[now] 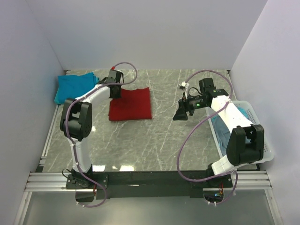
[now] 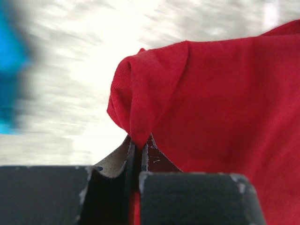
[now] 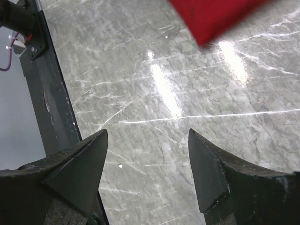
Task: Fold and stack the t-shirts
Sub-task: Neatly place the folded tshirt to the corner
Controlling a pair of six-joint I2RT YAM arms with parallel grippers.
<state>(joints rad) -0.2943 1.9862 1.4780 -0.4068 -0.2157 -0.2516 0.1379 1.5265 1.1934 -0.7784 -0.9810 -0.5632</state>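
Left hand (image 2: 138, 152) clenched on a pinched fold at the red t-shirt (image 2: 225, 103) corner. Right hand (image 3: 147, 140) released, jaws spread, holding nothing above the marble surface (image 3: 154, 93).

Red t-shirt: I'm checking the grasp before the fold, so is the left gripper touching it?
Touching. The left wrist view shows the left gripper shut on a pinched fold of the red t-shirt, with cloth running down between its jaws.

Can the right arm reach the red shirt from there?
Probably yes: only bare table lies between the open right end effector and the red shirt, though the left end effector is pinching its edge.
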